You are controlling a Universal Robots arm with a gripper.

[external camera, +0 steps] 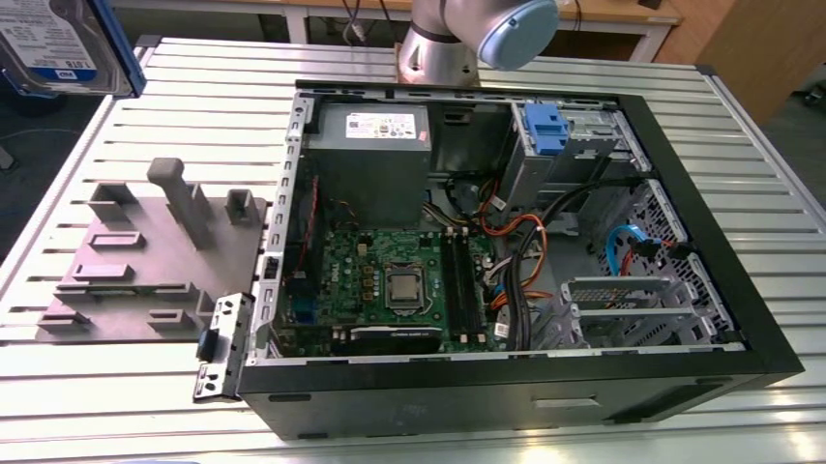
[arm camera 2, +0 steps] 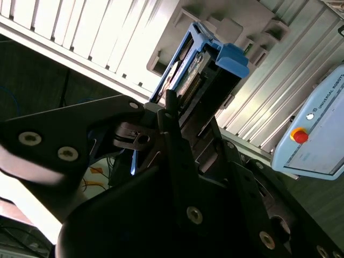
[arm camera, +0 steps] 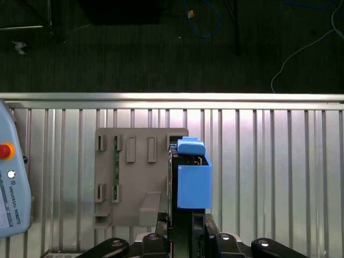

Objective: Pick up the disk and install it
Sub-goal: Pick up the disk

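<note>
Blue-framed disk (external camera: pixel 52 43), one, in end effector (arm camera 2: pixel 192 112)

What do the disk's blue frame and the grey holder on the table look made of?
Frame of the disk: looks like moulded plastic, bright blue, matt, with rounded edges. The grey holder: probably plastic too, dull uniform grey with blocky posts; painted metal can't be ruled out.

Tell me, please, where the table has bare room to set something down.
Bare slats lie on the table above and below the grey fixture plate in the exterior view, and on that view's right of the computer case. Inside the case, cables and a motherboard crowd everything.
</note>
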